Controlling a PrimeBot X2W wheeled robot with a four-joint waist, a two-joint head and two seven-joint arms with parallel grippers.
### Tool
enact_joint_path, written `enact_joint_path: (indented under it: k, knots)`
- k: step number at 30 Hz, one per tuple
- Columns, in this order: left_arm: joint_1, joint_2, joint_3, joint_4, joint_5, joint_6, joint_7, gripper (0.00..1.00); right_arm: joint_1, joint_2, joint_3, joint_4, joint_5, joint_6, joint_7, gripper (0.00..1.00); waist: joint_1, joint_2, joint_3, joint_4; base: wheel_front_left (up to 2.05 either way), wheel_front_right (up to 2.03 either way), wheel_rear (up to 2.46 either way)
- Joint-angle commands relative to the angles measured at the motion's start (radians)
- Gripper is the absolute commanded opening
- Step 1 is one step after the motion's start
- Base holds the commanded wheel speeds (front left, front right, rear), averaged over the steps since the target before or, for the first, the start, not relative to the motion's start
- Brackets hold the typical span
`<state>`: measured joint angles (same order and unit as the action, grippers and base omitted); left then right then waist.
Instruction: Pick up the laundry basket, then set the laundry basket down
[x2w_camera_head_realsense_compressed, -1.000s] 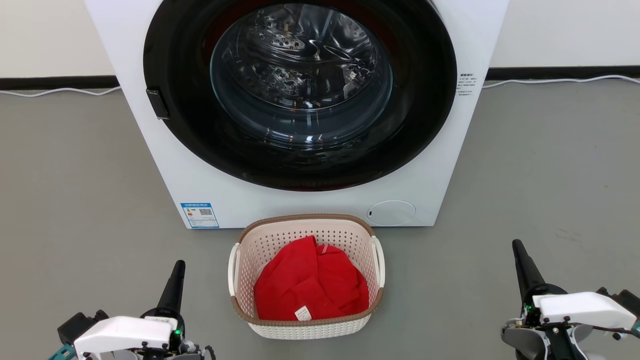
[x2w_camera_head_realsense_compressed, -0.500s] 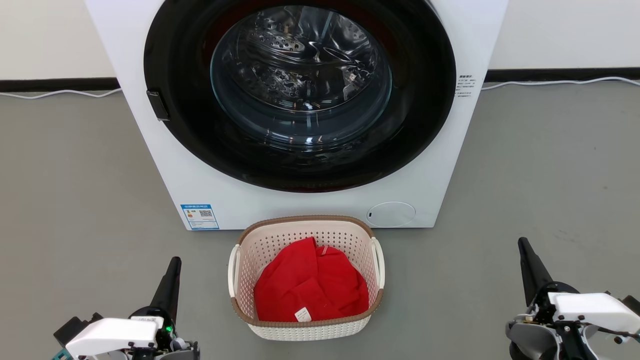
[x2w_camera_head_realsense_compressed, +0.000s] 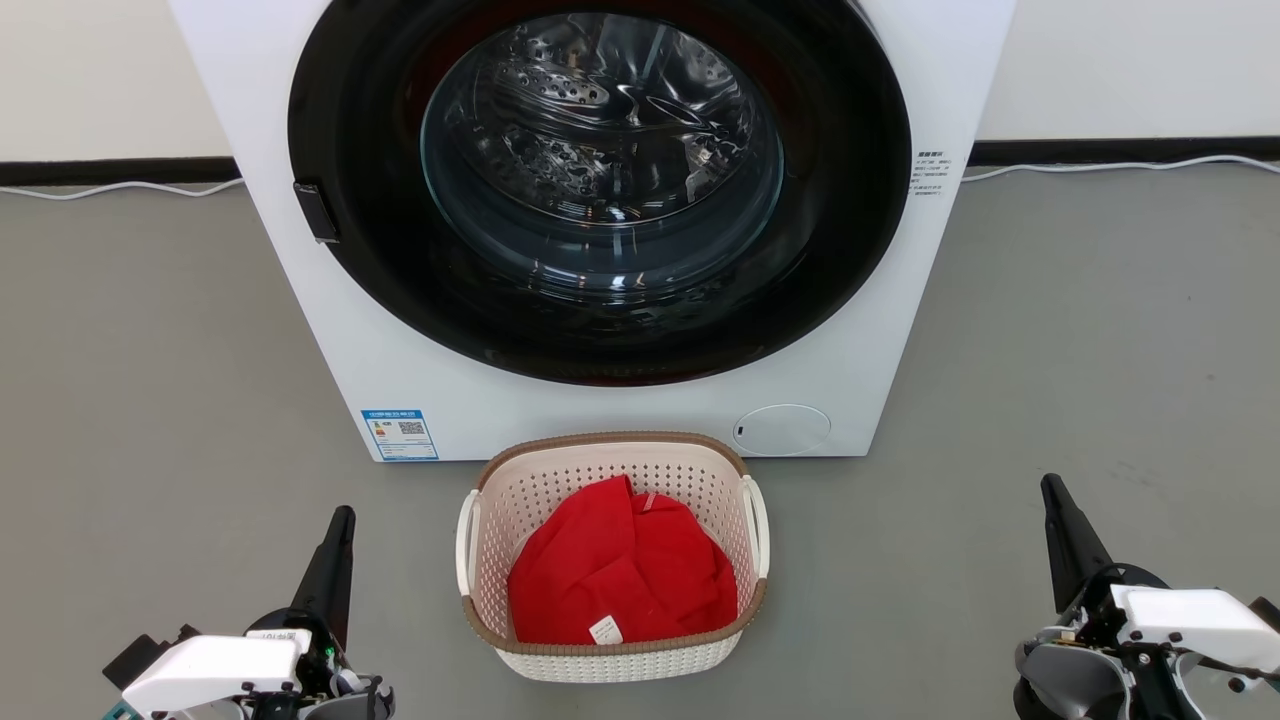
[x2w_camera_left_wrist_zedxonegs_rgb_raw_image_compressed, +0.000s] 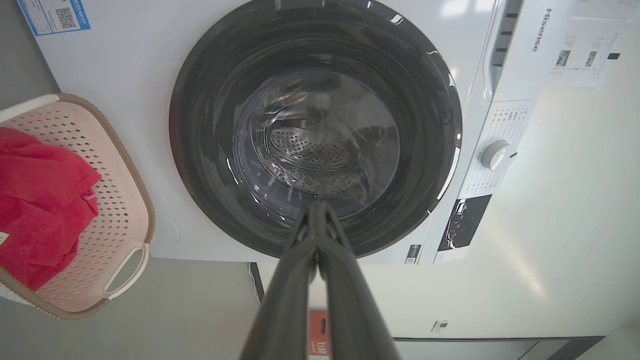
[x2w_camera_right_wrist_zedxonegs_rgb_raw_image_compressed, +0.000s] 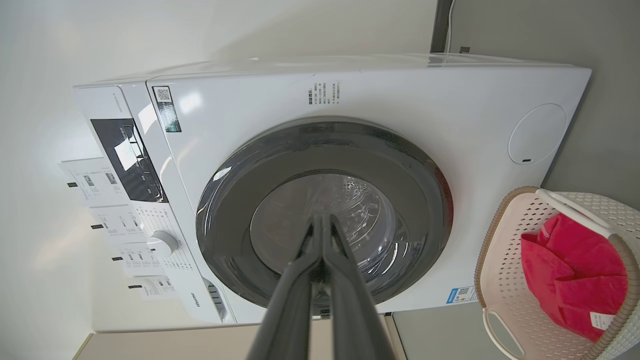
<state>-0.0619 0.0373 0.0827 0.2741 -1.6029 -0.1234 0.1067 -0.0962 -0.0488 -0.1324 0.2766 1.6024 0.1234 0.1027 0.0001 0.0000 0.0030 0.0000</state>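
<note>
The laundry basket (x2w_camera_head_realsense_compressed: 560, 480) stands on the grey floor just in front of the washing machine, cream-white and perforated with a brown rim and white loop handles on its two sides. A red cloth (x2w_camera_head_realsense_compressed: 620, 575) lies inside it. The basket (x2w_camera_left_wrist_zedxonegs_rgb_raw_image_compressed: 115, 200) also appears at the left of the left wrist view, and the same basket (x2w_camera_right_wrist_zedxonegs_rgb_raw_image_compressed: 505, 280) at the lower right of the right wrist view. My left gripper (x2w_camera_head_realsense_compressed: 340, 520) is shut, well to the basket's left. My right gripper (x2w_camera_head_realsense_compressed: 1052, 490) is shut, far to the basket's right. Both hold nothing.
The large white washing machine (x2w_camera_head_realsense_compressed: 860, 330) with its round dark glass door (x2w_camera_head_realsense_compressed: 600, 180) stands directly behind the basket. Grey floor (x2w_camera_head_realsense_compressed: 150, 400) spreads on both sides. A white cable (x2w_camera_head_realsense_compressed: 1100, 165) runs along the wall's dark skirting behind.
Both grippers have drifted slightly outward, away from the basket. The head view has shifted a touch. The basket has not moved.
</note>
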Motion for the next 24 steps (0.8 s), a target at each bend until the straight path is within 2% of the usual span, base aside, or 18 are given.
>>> enact_joint_path:
  k: [1,24]
  knots:
    - [-0.046,0.013,0.031,-0.029,-0.006,-0.007,0.007,0.00,-0.012,-0.002,0.018,-0.032,0.006,0.007,0.011,0.00,0.0000,0.0000,0.000,0.000,0.00,0.00,0.00]
    - [-0.046,0.013,0.031,-0.029,-0.006,-0.007,0.006,0.00,-0.012,-0.002,0.018,-0.032,0.006,0.007,0.011,0.00,0.0000,0.0000,0.000,0.000,0.00,0.00,0.00]
